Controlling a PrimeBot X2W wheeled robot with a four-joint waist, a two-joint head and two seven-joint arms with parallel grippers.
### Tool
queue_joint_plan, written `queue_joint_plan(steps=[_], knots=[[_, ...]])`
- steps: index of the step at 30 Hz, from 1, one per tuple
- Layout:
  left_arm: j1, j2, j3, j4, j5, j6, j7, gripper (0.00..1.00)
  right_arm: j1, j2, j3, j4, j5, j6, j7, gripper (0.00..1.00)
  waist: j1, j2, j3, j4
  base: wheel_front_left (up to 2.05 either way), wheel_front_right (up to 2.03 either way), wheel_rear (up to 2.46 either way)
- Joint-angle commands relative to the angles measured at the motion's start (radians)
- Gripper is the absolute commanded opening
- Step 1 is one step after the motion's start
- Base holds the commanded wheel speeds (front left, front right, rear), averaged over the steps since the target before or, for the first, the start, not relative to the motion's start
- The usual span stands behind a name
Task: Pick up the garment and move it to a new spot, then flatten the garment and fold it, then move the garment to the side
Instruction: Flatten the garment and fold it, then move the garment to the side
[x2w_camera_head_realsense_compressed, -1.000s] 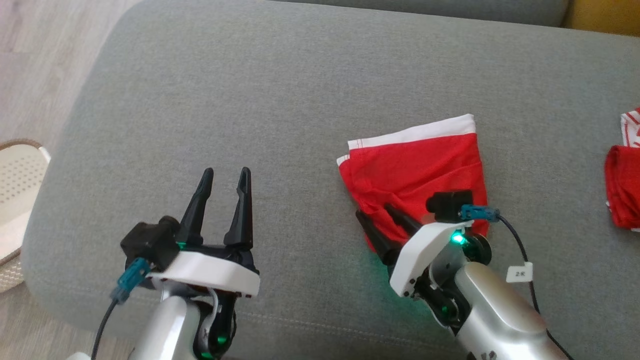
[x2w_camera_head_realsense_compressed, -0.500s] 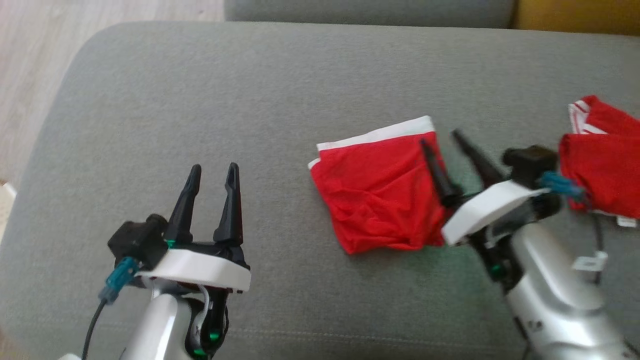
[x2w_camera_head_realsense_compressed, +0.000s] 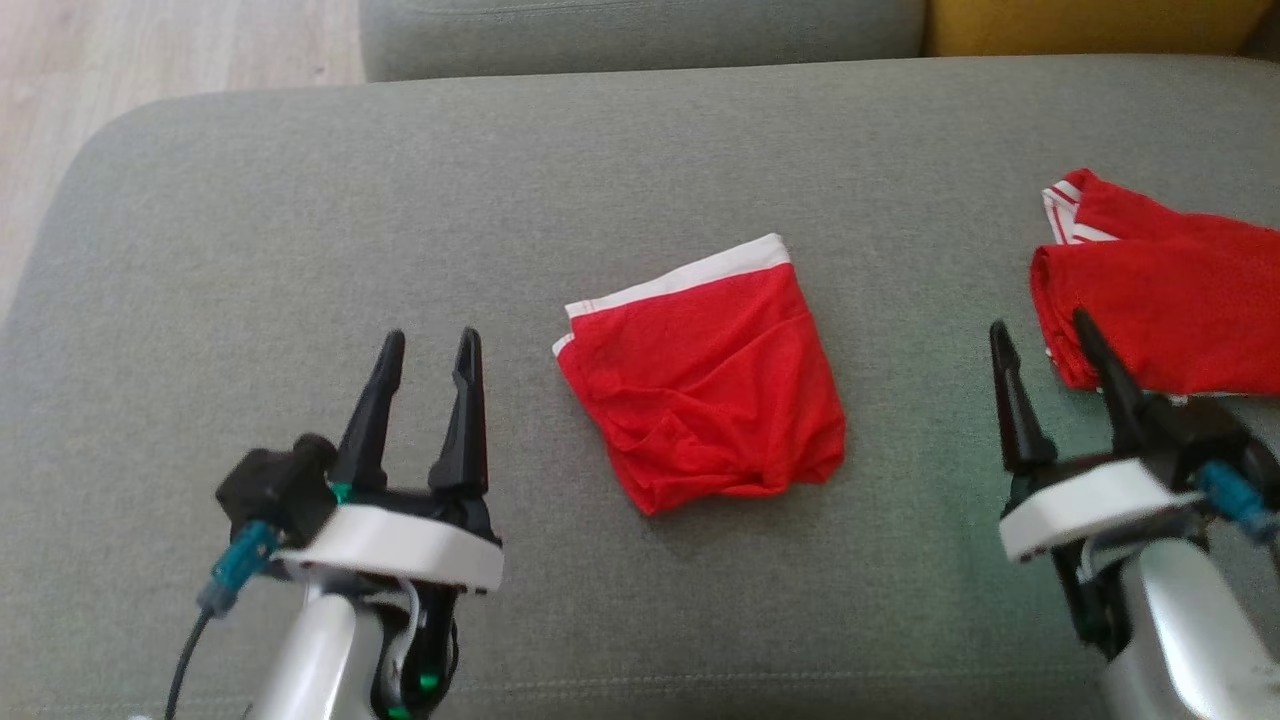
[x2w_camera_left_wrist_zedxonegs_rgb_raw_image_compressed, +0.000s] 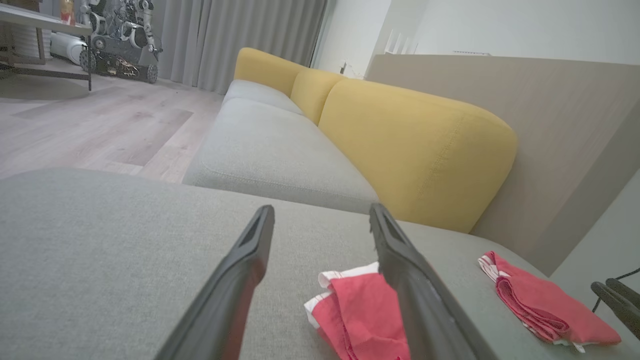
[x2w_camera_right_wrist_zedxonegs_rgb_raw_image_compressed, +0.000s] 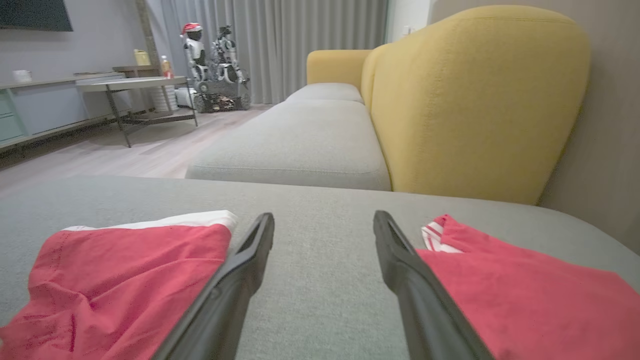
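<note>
Well apart, and both spread open with nothing between their dark fingers, the left gripper (x2w_camera_head_realsense_compressed: 430, 336) and the right gripper (x2w_camera_head_realsense_compressed: 1038, 324) are poised over the near side of a grey seat cushion (x2w_camera_head_realsense_compressed: 300, 240), fingers pointing away from the robot. Between them lies the folded red garment (x2w_camera_head_realsense_compressed: 700, 395), flat on the cushion and touched by neither gripper, its white waistband along the far edge and its near edge rumpled. Just beyond the right gripper's outer finger sits a second red garment (x2w_camera_head_realsense_compressed: 1170, 310) with white striped trim, bunched towards the cushion's right end; whether that finger meets the cloth cannot be told. Farther back are another grey cushion (x2w_camera_right_wrist_zedxonegs_rgb_raw_image_compressed: 300, 145) and the sofa's yellow backrest (x2w_camera_right_wrist_zedxonegs_rgb_raw_image_compressed: 475, 100), with pale wood floor (x2w_camera_head_realsense_compressed: 150, 50) to the left
</note>
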Motion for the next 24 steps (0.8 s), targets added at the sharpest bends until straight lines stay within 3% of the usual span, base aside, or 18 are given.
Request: queue_joint_plan(steps=[1,14,24], knots=[[-0.003,0.006,0.027,-0.031,0.008,-0.003,-0.005,1.00,-0.001,0.016,0.005,-0.039,-0.028,-0.001,-0.019,1.00,0.0000,0.0000,0.000,-0.010,0.00,0.00,0.00],[0.005,0.006,0.021,-0.032,0.028,-0.005,-0.005,1.00,0.014,0.071,-0.038,-0.045,-0.076,-0.001,-0.039,1.00,0.0000,0.0000,0.027,-0.019,0.00,0.00,0.00],[-0.034,0.006,0.001,-0.025,0.024,-0.013,-0.005,1.00,-0.103,0.075,0.086,0.030,0.072,-0.001,0.061,1.00,0.0000,0.0000,0.102,0.030,0.00,0.00,0.00]])
